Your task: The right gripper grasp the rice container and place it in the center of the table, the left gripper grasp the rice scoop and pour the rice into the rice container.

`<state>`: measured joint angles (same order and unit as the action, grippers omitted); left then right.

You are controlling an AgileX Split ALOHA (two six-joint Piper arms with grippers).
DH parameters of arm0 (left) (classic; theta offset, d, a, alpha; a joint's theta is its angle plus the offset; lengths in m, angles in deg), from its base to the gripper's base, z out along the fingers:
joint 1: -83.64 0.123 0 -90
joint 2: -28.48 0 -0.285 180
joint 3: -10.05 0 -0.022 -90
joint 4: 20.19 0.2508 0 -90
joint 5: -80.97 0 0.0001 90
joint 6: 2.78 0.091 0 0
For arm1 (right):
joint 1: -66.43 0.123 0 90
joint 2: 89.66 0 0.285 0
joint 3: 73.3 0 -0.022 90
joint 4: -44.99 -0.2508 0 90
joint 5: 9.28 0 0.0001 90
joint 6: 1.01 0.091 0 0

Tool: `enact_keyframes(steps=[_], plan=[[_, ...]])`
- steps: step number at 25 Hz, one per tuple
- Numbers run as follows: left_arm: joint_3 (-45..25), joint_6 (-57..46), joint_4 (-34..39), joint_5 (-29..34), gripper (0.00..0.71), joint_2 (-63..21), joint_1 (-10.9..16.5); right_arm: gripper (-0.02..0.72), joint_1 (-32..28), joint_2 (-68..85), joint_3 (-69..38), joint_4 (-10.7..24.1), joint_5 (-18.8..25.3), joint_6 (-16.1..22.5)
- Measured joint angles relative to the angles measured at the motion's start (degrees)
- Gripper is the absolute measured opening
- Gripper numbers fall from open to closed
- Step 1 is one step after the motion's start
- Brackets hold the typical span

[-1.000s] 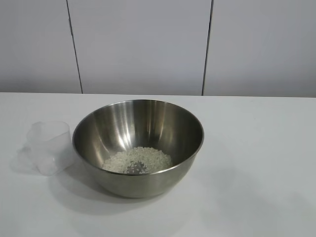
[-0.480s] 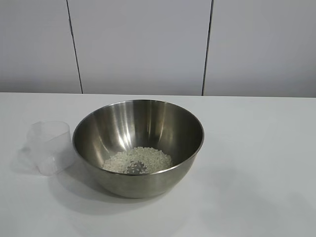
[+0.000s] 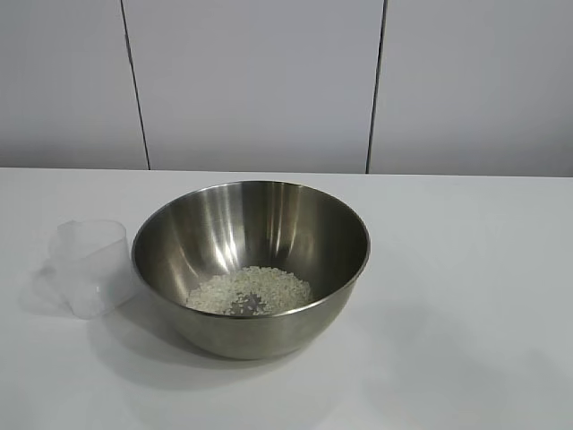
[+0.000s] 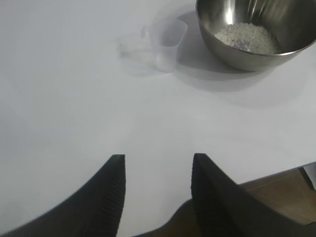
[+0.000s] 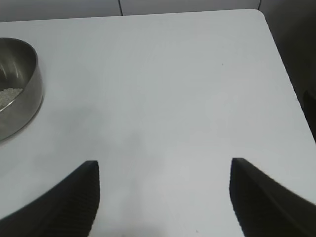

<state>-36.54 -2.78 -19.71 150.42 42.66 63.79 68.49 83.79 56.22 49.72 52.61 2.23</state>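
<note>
2 things sit on the white table (image 3: 466, 296) in our exterior view: the rice container (image 3: 251, 264), a shiny steel bowl standing upright with its mouth up, and the rice scoop (image 3: 88, 267), a clear plastic cup just beside the bowl's left wall. We can't tell if the 2 actually touch. The scoop looks upright too, wide mouth up and narrowing toward the base, with its little handle tab sticking out away from the bowl. It looks empty. The rice (image 3: 249, 290) is a pale heap in the bottom of the bowl, with a patch of bare steel showing through.

The bowl is roughly mid-table, a bit left of center. We've got a wide bare stretch to the right of it and more bare surface in front. The right wrist view shows a rounded table corner well away from the bowl.

Neither arm shows in the exterior view. The left gripper (image 4: 158, 163) hovers over bare table, fingers apart and holding nothing, with scoop and bowl well ahead of it. The right gripper (image 5: 165, 168) has its fingers spread wider, also holding nothing, with the bowl off to one side.

Behind the table is a plain pale panel wall (image 3: 260, 81) with 2 dark vertical seams.
</note>
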Motion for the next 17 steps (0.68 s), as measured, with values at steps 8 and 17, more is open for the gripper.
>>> enact_keyframes(steps=[8,17], plan=[[-3.05,-1.51,0.18,-4.57,0.315,0.00,0.00,0.503,0.00,0.00,0.00,0.00,0.00,0.00],[-3.10,-1.42,0.18,-4.78,0.315,0.00,0.00,0.503,0.00,0.00,0.00,0.00,0.00,0.00]])
